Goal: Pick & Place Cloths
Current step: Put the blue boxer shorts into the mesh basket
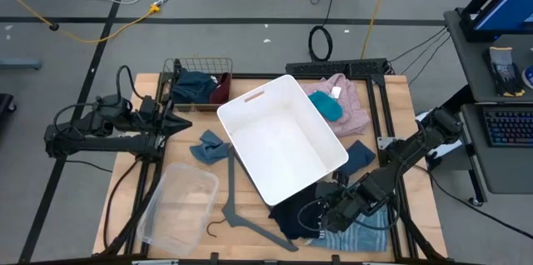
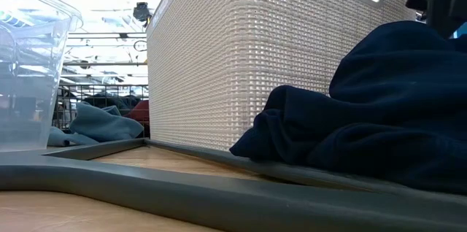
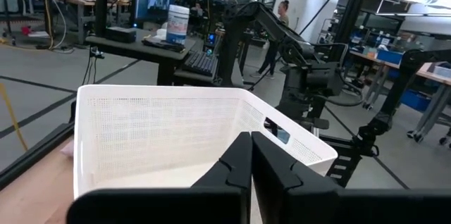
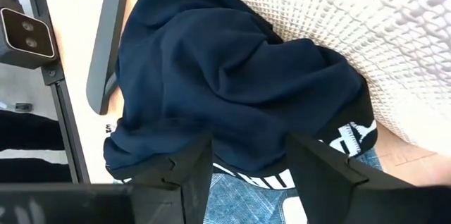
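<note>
A navy cloth lies heaped against the near wall of the white basket, partly on a blue striped cloth. A black band with white letters shows at its edge. My right gripper slants down over this heap, open, with the cloth showing between its fingers. My left gripper waits shut at the table's left, pointing level at the basket. Pink fleece with a teal cloth on it lies at the far right. My right gripper stands open, one finger on either side of a fold of the navy cloth, slanting down from the table's right. Whether the fingertips touch the cloth I cannot tell.
A wire basket at the far left holds teal and dark red cloths. A blue cloth lies left of the white basket. A clear plastic bin stands near left, and a grey hanger lies beside it. Another dark blue cloth lies right of the basket.
</note>
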### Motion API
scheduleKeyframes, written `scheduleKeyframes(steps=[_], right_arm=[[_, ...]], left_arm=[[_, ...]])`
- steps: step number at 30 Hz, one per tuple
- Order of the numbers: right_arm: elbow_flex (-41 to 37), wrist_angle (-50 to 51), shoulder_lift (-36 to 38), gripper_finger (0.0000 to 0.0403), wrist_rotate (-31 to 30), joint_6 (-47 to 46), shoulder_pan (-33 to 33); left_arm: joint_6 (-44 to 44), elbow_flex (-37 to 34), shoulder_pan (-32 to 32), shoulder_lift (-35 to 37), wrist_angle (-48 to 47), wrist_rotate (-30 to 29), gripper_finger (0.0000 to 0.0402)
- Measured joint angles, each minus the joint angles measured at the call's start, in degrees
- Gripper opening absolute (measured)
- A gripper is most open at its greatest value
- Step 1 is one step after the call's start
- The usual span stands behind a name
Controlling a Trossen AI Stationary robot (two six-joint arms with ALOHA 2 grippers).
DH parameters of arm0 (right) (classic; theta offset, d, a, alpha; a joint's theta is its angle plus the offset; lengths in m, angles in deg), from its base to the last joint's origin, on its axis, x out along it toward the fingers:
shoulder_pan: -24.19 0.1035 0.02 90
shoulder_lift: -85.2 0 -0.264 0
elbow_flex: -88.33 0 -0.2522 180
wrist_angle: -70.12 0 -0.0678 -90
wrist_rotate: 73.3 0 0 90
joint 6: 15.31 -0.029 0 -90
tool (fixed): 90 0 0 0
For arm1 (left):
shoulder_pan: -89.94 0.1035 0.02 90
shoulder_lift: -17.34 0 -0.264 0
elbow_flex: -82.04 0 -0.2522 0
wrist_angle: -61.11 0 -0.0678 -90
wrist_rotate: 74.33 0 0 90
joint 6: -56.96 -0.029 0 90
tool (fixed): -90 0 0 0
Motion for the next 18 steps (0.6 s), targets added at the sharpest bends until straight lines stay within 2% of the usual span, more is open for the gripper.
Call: scheduleKeyframes(steps=[6,18], right_arm=[[-1.0,-1.0,0.0,0.0169,-0.2,0.1,0.0],[-9.3,-9.3,0.0,0.0169,0.5,-2.9,-0.3]], left_arm=[[0.0,0.0,0.0,0.0,0.0,0.0,0.0010],[0.3,0.0,0.0,0.0,0.0,0.0,0.0010]])
